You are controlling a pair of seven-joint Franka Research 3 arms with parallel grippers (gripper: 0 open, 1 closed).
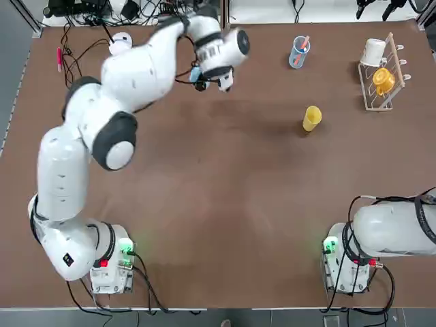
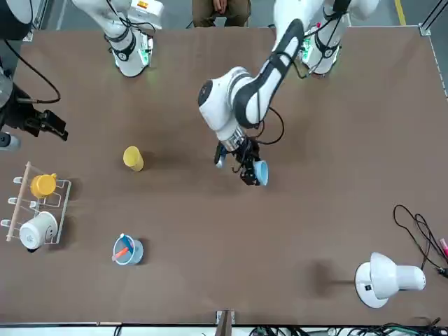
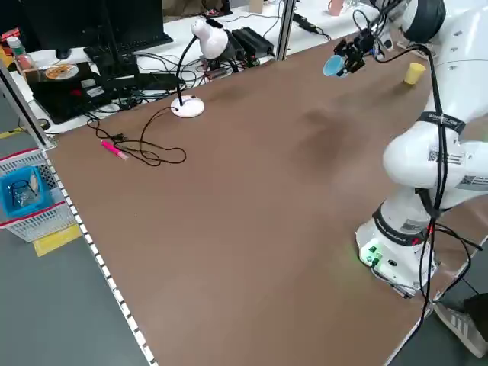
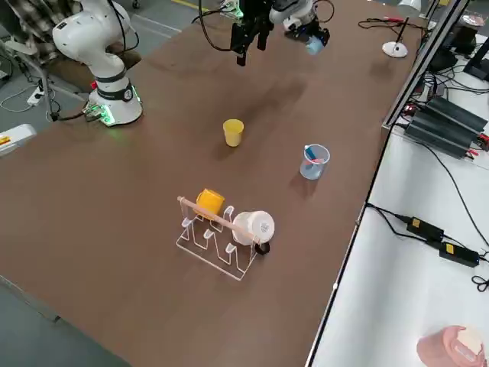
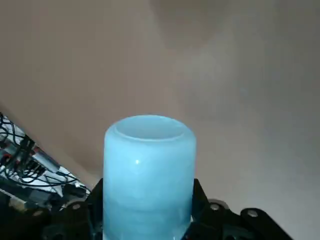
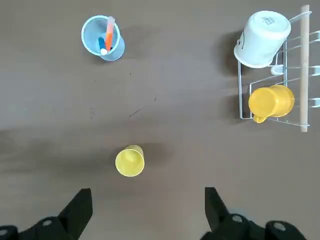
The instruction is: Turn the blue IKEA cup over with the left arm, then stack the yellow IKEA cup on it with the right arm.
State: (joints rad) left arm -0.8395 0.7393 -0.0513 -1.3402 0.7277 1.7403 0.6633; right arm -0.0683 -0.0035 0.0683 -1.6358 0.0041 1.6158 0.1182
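The blue IKEA cup [image 5: 149, 175] is tilted and held off the table, with my left gripper [image 2: 246, 168] shut on it. The left arm reaches to the far side of the table, where the cup [image 1: 195, 73] shows beside the wrist. From across the table the same cup [image 2: 261, 171] pokes out of the fingers. The yellow IKEA cup [image 1: 312, 117] stands alone on the table, right of centre. My right gripper [image 6: 145, 212] hangs open high above the table, short of the yellow cup [image 6: 130, 161], with nothing between its fingers.
A clear blue glass [image 1: 298, 52] with sticks stands at the far right. Next to it a wire rack [image 1: 390, 61] carries a white mug and a yellow mug. A white desk lamp [image 1: 120, 42] and cables sit at the far left corner.
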